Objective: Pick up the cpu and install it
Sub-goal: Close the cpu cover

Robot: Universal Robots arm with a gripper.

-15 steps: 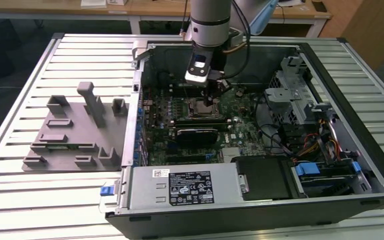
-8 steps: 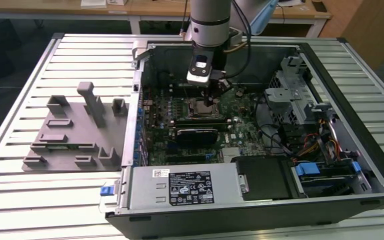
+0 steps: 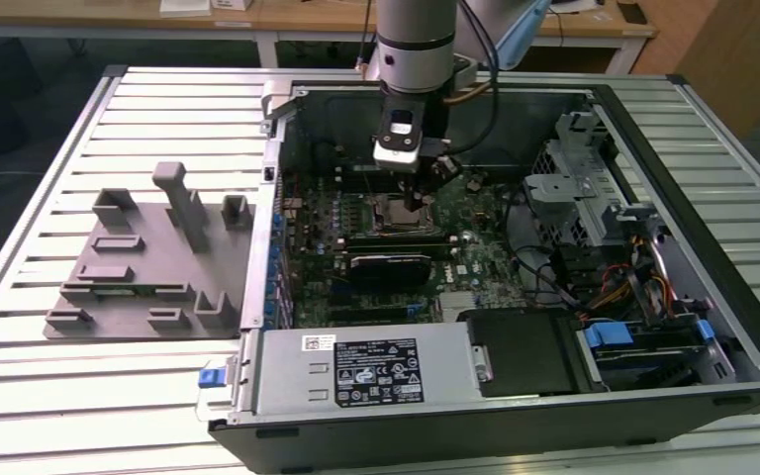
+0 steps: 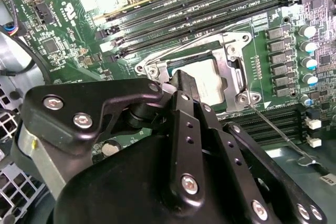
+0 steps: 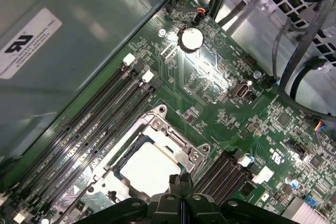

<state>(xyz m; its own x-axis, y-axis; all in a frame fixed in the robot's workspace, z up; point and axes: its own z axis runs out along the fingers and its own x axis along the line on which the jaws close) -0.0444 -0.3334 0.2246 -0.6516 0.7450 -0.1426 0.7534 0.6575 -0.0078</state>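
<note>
**Gripper clenched at the cpu's edge, chip lying in the socket**

The cpu lies flat inside the socket. Its pale square top is level, and the socket's metal frame borders every side that shows. The gripper hangs directly over the socket, its two fingers pressed together and holding nothing. In both wrist views the tips sit at one edge of the chip; whether they touch it cannot be told.

Room around the socket is tight. Long black memory slots run just beside one side of it. A shorter bank of slots lies just beside the opposite side. A thin wire lever slants out from a socket corner across that shorter bank. Beyond the shorter bank the case wall rises and closes that side off.

Farther from the socket, a coin cell sits low on the motherboard. Black cables loop well apart from the socket.

In the exterior view the space above the socket is open. The grey fixture lies well apart from the socket, outside the case on the slatted table.
</note>
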